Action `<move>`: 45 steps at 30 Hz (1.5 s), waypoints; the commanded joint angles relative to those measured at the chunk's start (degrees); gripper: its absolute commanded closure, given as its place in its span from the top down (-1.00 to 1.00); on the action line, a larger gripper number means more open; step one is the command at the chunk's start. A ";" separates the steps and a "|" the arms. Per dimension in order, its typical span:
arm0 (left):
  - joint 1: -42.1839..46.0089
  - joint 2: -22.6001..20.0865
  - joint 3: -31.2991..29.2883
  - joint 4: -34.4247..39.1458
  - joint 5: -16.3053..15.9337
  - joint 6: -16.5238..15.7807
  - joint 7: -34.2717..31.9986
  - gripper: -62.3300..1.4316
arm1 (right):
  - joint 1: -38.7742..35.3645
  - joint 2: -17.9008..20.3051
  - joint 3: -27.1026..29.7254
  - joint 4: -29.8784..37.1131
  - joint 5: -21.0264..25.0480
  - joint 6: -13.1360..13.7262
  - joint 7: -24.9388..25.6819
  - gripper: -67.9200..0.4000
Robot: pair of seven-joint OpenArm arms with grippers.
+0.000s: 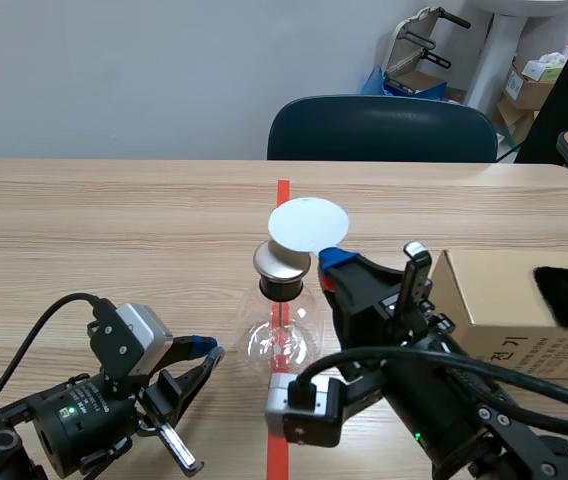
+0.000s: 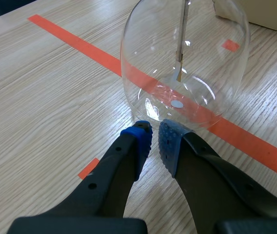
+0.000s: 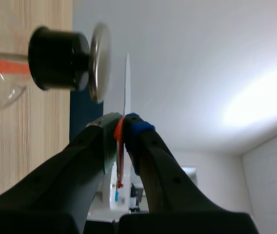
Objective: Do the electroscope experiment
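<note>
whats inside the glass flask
A thin metal rod hangs down inside the flask, ending in a small foil strip. Its top is hidden in the black stopper.

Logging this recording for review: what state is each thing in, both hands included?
Flask: upright on the table, stoppered.
White disc: held close to the metal cap, not touching.
Left hand: shut, empty, by the flask's base.
Right hand: shut on the white disc's orange handle.
</note>
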 commanded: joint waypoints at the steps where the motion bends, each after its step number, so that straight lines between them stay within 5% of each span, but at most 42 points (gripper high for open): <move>1: -0.04 0.28 -0.04 0.79 -0.37 0.04 -1.22 -0.68 | 0.04 0.28 0.44 0.42 -0.02 -0.42 0.96 -0.96; 12: -0.04 0.28 -0.04 0.79 -0.37 0.04 -1.22 -0.68 | 0.04 0.28 0.44 0.42 -0.02 -0.42 8.26 -0.96; 45: -0.04 0.28 -0.04 0.79 -0.37 0.02 -1.22 -0.68 | 0.04 0.28 0.44 0.42 -0.02 -0.22 8.41 -0.96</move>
